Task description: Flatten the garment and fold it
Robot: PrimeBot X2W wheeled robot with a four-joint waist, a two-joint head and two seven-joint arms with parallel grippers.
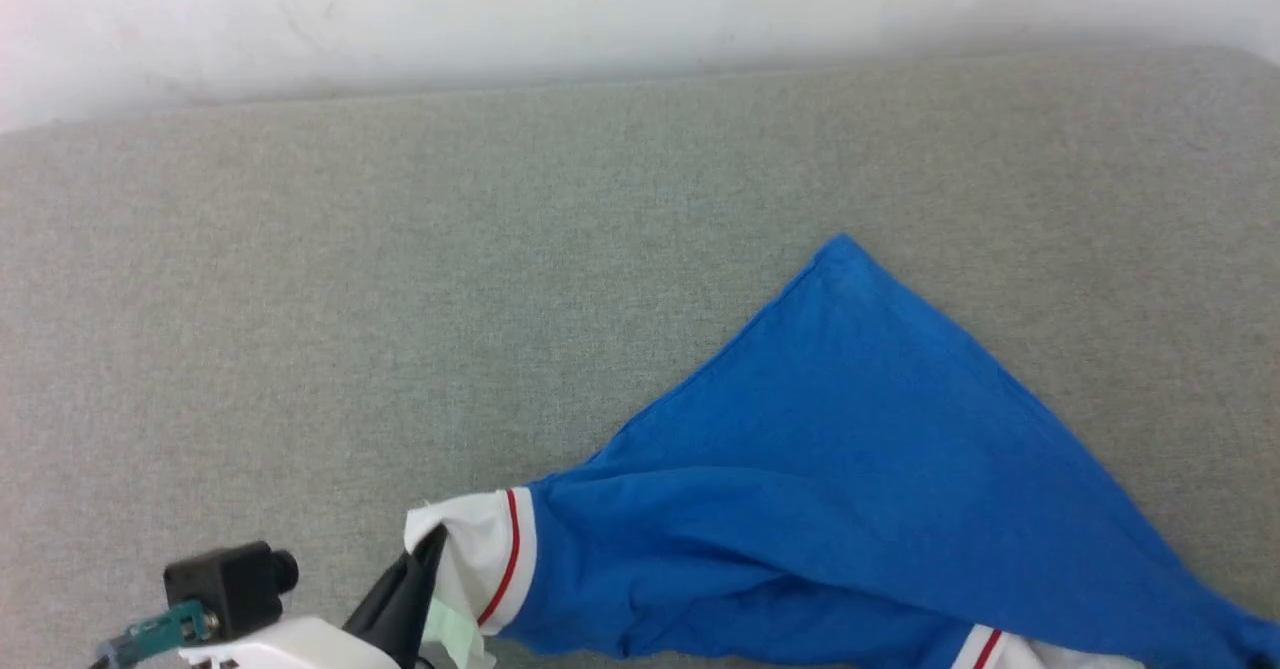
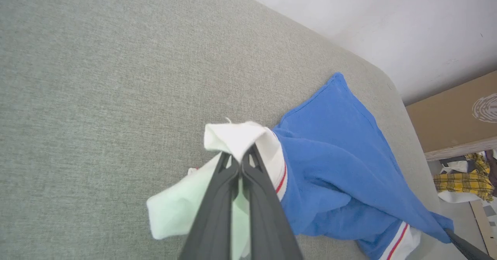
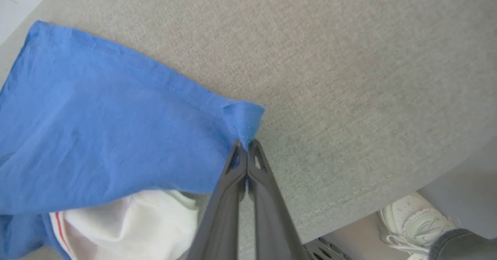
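grey fabric surface (image 1: 400, 279), blue garment (image 1: 850, 449) lying on it

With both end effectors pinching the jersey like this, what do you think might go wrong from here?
The left end effector grips only the tip of the white sleeve of the garment; a firm pull may slip it free.
The right end effector holds just a small blue corner, so it may slip likewise.
A person's shoe stands by the edge of the cushion near the right arm; a wide swing might come close to it.

Left gripper (image 2: 241, 159): you'll see two long dark fingers, cut-outs just behind the tips.
Right gripper (image 3: 247, 146): same.
Behind left fingers: white shell (image 1: 300, 647), black camera (image 1: 232, 581), teal cable (image 1: 155, 636).
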